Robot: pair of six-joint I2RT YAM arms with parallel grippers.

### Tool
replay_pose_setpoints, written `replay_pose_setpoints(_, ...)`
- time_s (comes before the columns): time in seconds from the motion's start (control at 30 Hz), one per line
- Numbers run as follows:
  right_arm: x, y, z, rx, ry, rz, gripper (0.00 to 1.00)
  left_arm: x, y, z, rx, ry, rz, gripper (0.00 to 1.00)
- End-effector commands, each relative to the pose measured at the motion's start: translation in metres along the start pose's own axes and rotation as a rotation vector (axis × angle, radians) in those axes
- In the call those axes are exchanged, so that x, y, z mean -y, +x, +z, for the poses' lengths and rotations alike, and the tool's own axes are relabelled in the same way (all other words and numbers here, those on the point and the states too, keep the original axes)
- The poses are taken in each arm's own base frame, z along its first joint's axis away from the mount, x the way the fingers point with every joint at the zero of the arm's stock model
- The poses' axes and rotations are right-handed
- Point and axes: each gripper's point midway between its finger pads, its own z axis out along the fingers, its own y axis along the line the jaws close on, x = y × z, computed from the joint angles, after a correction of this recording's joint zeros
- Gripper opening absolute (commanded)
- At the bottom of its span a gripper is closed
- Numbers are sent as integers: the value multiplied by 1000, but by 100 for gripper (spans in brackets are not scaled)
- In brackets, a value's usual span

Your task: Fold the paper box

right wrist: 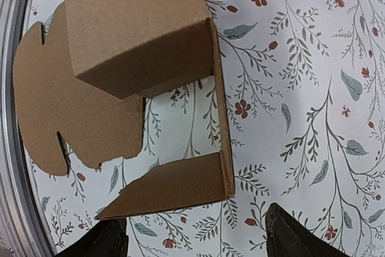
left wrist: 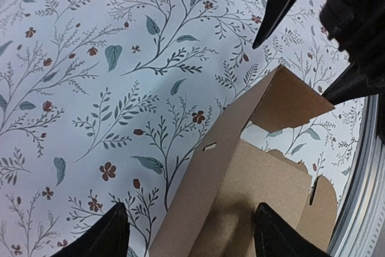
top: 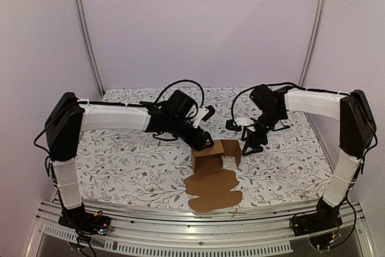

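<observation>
Brown corrugated cardboard, the paper box (top: 212, 176), sits half-formed on the floral cloth (top: 132, 161). Its far part stands up in walls and its notched flaps lie flat toward the metal rail (top: 198, 224).

My left claw (top: 203, 144) is down at the top of the box's upright left wall. From its wrist camera I see both fingers (left wrist: 111, 233) spread wide. The cardboard runs up between them and lies close against one finger but apart from the other, so the claw is open and has hold of nothing.

My right claw (top: 252, 145) hangs just beside the box's right-hand wall. Its fingers (right wrist: 295, 233) also stand wide apart and grip nothing. A loose side panel stands just ahead of them, and the folded block is further ahead, off to one side.
</observation>
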Motion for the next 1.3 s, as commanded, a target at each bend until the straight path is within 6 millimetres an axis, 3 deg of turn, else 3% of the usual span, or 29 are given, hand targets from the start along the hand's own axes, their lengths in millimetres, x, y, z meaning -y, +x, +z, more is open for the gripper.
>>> replay_pose_setpoints(0.0, -23, -7, -16, 31, -92, -62, 78, 1, 6, 1, -19, 50, -21, 70)
replay_pose_setpoints(0.13, -15, -9, -26, 27, -39, -85, 79, -2, 11, 5, -26, 70, -55, 69)
replay_pose_setpoints(0.5, 21, -3, -22, -43, 31, -100, 74, -1, 14, 8, -24, 102, -80, 66)
replay_pose_setpoints(0.63, 25, 1, -16, -65, 15, -80, 73, -2, 16, 11, -28, 96, -89, 65)
replay_pose_setpoints(0.7, 22, -3, -21, -44, -12, -87, 73, -4, 16, 11, -27, 90, -99, 65)
replay_pose_setpoints(0.93, 70, -10, -18, -45, 180, -63, 73, -2, 11, 8, -7, 104, -110, 65)
replay_pose_setpoints(1.03, 63, -14, 0, -51, 129, -73, 73, -3, 11, 8, -2, 102, -122, 65)
replay_pose_setpoints(1.13, 38, -18, 16, -79, 66, -134, 73, -4, 14, 8, -4, 109, -135, 64)
replay_pose_setpoints(1.27, 1, -27, 17, -50, -40, -176, 72, -5, 18, 8, 2, 113, -161, 64)
